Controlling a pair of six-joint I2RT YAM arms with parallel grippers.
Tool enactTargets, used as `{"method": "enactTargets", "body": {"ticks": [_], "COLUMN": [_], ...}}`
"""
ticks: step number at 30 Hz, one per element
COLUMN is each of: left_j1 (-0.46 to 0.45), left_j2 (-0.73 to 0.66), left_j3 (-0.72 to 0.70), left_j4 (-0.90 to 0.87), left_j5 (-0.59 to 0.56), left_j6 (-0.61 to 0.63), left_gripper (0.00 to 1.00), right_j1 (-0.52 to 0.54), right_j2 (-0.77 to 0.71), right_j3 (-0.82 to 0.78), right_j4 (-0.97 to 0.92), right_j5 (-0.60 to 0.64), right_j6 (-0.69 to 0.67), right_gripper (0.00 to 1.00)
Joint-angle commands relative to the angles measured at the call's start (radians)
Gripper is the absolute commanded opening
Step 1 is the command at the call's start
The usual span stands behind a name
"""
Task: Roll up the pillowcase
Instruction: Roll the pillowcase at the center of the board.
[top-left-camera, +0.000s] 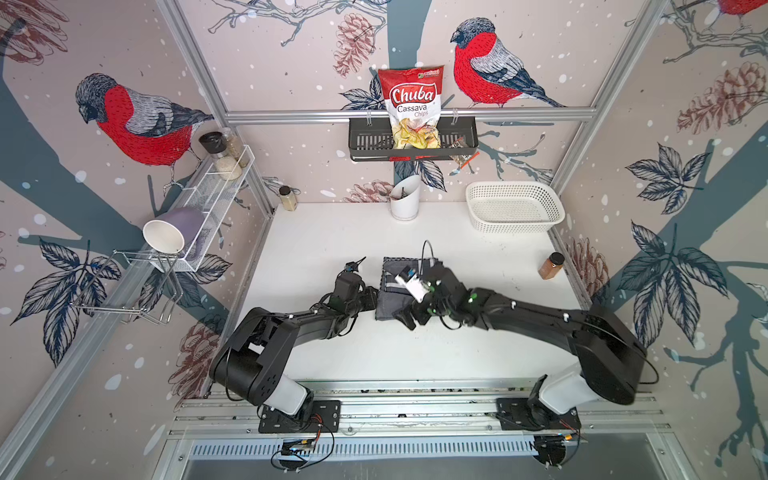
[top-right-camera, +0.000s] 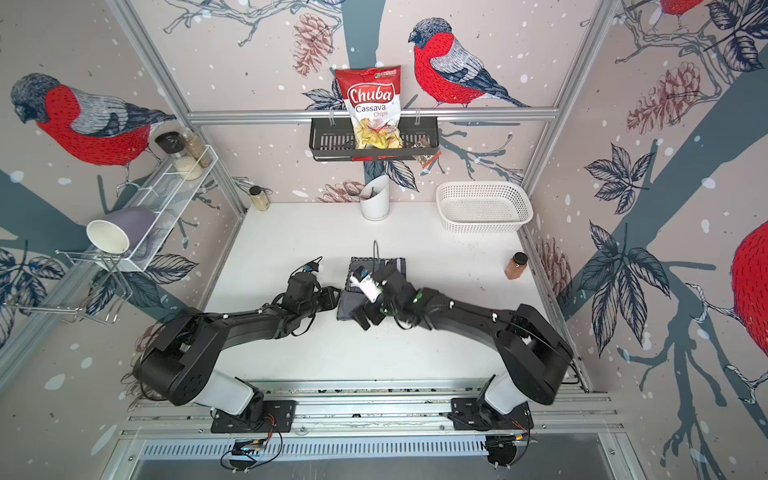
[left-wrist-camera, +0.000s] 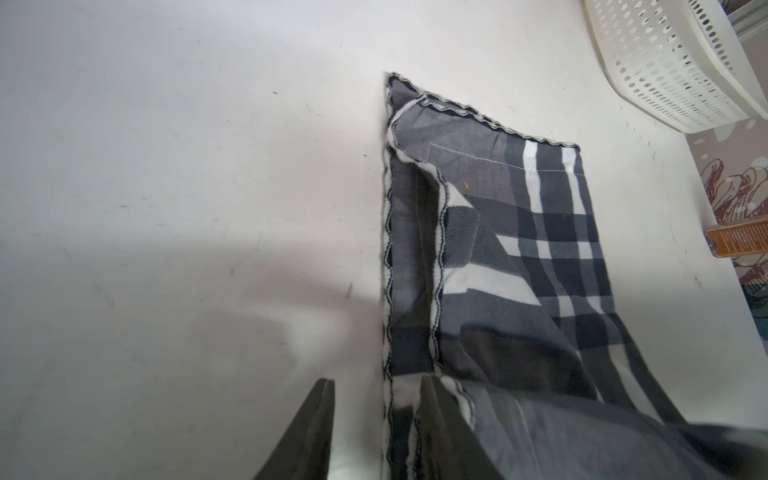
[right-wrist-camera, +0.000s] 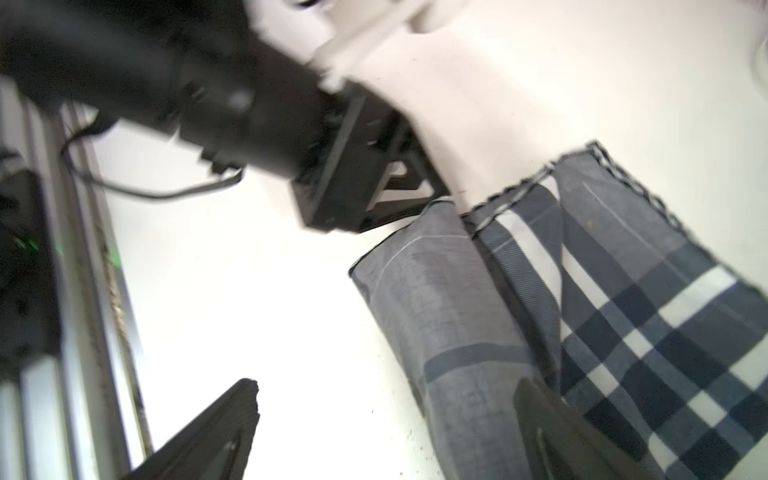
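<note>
We see the white table (top-left-camera: 332, 232) filling the middle of both top views. The left arm (top-left-camera: 291, 328) and right arm (top-left-camera: 540, 316) bend in toward each other across its lower half.

The pillowcase (top-left-camera: 388, 305) lies folded flat at the centre of the table, partly hidden under the right arm's wrist. In the left wrist view it reads as a strip longer than it is wide. We judge that its long axis runs up and down the frame in the top views.

Both arms meet it at its lower end. The left one comes in from frame left, the right one from frame right. At that end a plain grey band (right-wrist-camera: 449, 311) looks turned over, which we take for the first turn of the roll. The roll would then travel toward the upper part of the top views, along the long axis.

The right gripper (right-wrist-camera: 388, 382) stands wide, with one finger over the plaid and the other over bare table, gripping nothing.

The left gripper (left-wrist-camera: 376, 380) is narrower, with a gap showing between its fingers. It straddles the dark stitched edging (left-wrist-camera: 388, 249) at the cloth's left side and is not clamped on it. We judge it the nearer of the two to taking a hold.
</note>
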Motion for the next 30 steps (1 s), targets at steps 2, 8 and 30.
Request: {"method": "enactTargets", "body": {"ticks": [2,8,30], "left_j1": [0.001,0.001,-0.173], "left_j2": [0.025,0.02,0.12], "left_j3": [0.03,0.039,0.119], "left_j4": [-0.012,-0.018,0.064], "left_j5": [0.003,0.005,0.09], "left_j6": [-0.01,-0.011,-0.067], "left_gripper": [0.4,0.41,0.45], "right_j1": [0.082,-0.057,-0.419], "right_j2": [0.023,0.109,0.173], "right_j3": [-0.023,0.058,-0.023], "right_j4": [0.139,0.005,0.15], "right_j5": [0.48,0.23,-0.538], "right_j6": [-0.173,-0.029,0.32], "right_gripper": [1.0,0.99,0.91]}}
